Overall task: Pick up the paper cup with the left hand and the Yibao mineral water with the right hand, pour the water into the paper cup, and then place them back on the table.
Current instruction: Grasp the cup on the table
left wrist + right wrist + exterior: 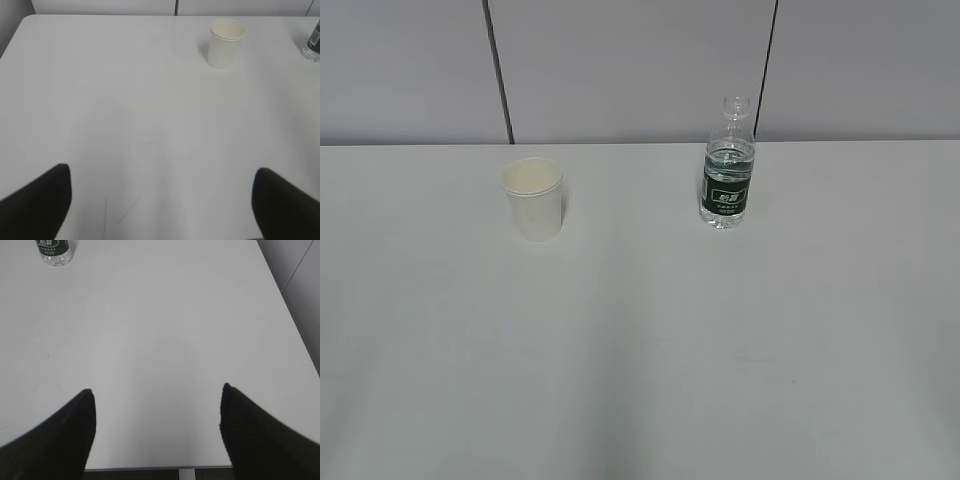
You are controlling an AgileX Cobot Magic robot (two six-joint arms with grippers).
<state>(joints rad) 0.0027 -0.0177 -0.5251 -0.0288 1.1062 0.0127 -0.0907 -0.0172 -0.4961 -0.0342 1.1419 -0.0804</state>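
The paper cup (534, 198) stands upright and empty on the white table (640, 350), left of centre. It also shows in the left wrist view (226, 42), far ahead and to the right. The Yibao mineral water (728, 166) stands upright and capless at the right; its base shows in the right wrist view (54, 250) and at the edge of the left wrist view (314, 44). My left gripper (162, 172) is open and empty over bare table. My right gripper (156, 392) is open and empty near the table's front edge. Neither arm shows in the exterior view.
A grey panelled wall (640, 65) runs behind the table. The table's front edge (150, 468) lies just under my right gripper, and its right edge (292, 325) runs close by. The table's far left corner (22, 25) shows in the left wrist view.
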